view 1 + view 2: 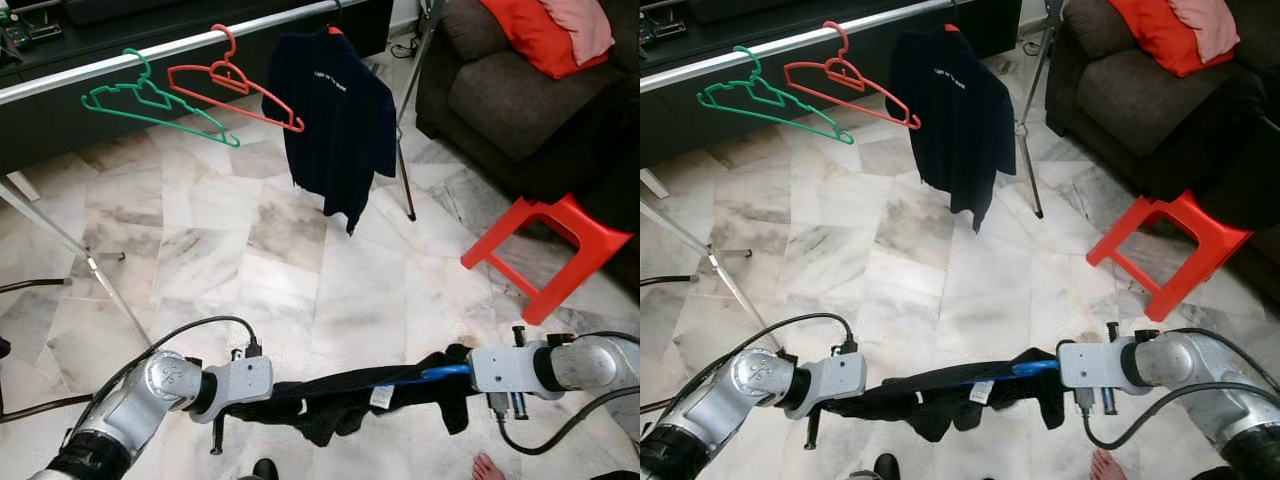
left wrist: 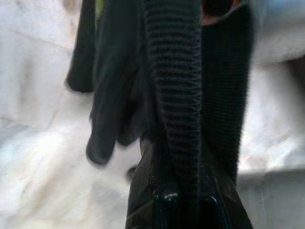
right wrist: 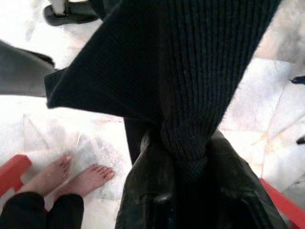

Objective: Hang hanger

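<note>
Stretched low above the marble floor point(image 1: 300, 260): black garment point(image 1: 345, 400) on blue hanger point(image 1: 425, 374), pinched between left gripper point(image 2: 183, 200) and right gripper point(image 3: 183, 191), each clamped on one end.

Bright, even daylight across both eye views; sharp throughout, with soft glare on the pale marble floor point(image 1: 300, 260) and on the silver rail point(image 1: 120, 62). Faint shadows only. Slight bending of straight lines toward the edges. Left wrist view blurred and washed out, the dark knit garment point(image 2: 176, 95) smeared. Right wrist view crisper, knit ribs readable, floor overexposed.
</note>
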Available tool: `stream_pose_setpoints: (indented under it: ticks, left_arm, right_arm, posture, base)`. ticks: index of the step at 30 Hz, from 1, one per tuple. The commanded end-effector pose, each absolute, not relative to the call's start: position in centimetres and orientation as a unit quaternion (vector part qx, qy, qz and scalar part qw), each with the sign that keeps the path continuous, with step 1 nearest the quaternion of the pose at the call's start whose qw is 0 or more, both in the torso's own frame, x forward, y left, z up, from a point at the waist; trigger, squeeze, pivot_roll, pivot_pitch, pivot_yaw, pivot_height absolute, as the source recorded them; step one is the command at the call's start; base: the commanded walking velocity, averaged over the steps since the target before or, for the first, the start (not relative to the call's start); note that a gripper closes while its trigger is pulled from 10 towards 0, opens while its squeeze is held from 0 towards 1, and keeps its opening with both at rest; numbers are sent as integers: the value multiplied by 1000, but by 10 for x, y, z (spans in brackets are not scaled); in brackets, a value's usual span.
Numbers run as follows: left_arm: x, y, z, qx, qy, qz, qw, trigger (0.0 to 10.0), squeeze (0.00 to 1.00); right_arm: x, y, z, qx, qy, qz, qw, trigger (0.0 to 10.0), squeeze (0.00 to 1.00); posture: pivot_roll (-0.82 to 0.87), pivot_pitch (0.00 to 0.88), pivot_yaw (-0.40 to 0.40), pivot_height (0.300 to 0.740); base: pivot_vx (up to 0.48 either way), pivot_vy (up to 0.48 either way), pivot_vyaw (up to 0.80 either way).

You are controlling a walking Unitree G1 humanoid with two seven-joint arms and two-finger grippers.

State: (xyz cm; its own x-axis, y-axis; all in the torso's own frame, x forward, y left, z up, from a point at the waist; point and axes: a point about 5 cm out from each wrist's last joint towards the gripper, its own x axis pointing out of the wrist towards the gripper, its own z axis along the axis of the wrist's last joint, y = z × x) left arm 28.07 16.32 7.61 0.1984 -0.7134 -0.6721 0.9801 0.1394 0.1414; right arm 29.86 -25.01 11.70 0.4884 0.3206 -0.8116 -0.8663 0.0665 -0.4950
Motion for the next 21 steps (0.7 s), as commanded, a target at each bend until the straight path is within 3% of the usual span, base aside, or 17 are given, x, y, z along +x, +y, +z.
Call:
stream_pose_setpoints:
  ticks: [1,5,6,13,15,17,18,20,21]
  left_arm:
    - [273,177,74,255,260,-588,722,0,0]
    - [269,159,93,198,216,-626,723,0,0]
    - [264,152,99,185,206,-642,715,0,0]
    - [257,140,106,162,190,-668,701,0,0]
    - [253,131,108,156,180,-676,697,39,0]
    - [253,128,108,155,178,-677,697,39,0]
    - [251,123,107,150,175,-675,701,10000,725]
    - [250,120,107,149,175,-673,703,10000,725]
    - [249,119,108,145,174,-675,702,10000,1000]
  right_arm:
    - [302,-277,123,-523,297,368,709,0,0]
    - [309,-267,114,-511,285,344,735,0,0]
    - [315,-258,111,-491,276,326,759,0,0]
    - [324,-239,104,-444,259,313,798,0,0]
    - [328,-218,102,-380,241,329,830,0,0]
    - [328,-212,102,-365,237,338,834,0,0]
    - [330,-200,103,-348,222,357,838,0,0]
    - [331,-194,105,-337,215,364,841,0,0]
    - [333,-191,105,-339,213,362,842,0,0]
  posture:
    - [-100,263,3,740]
    - [-94,263,4,740]
    - [-88,261,5,740]
    - [-82,260,6,740]
    - [-72,259,8,740]
    - [-71,260,8,740]
    - [-72,260,9,740]
    - [-72,260,9,740]
    - [-73,260,8,740]
  base:
    - [0,0,0]
    - [0,0,0]
    - [0,0,0]
    - [0,0,0]
    - [0,0,0]
    - [0,0,0]
    - [0,0,0]
    - [0,0,0]
    - [0,0,0]
